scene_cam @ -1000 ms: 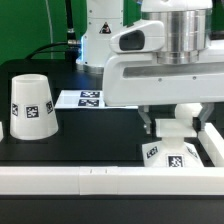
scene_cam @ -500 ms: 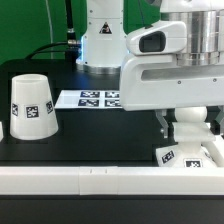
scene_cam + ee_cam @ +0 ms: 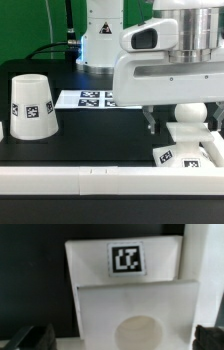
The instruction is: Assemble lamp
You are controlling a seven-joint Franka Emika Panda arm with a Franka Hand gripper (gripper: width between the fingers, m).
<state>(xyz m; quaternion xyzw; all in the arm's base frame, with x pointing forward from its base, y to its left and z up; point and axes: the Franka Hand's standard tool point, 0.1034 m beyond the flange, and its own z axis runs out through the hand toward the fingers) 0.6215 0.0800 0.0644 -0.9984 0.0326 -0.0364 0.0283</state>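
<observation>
- Fingers [image 3: 35,336] of the gripper [image 3: 184,126] are spread apart and grasp nothing.
- White base with sloping sides, black-and-white tags on them, lies on the table [image 3: 100,135] under the fingers, at the exterior view's right.

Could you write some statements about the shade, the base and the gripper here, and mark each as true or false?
1. The shade stands narrow end up at the exterior view's left. True.
2. The gripper is shut on the shade. False: it is open, over the base.
3. The marker board lies flat on the table. True.
4. The base touches the shade. False: they are far apart.
</observation>
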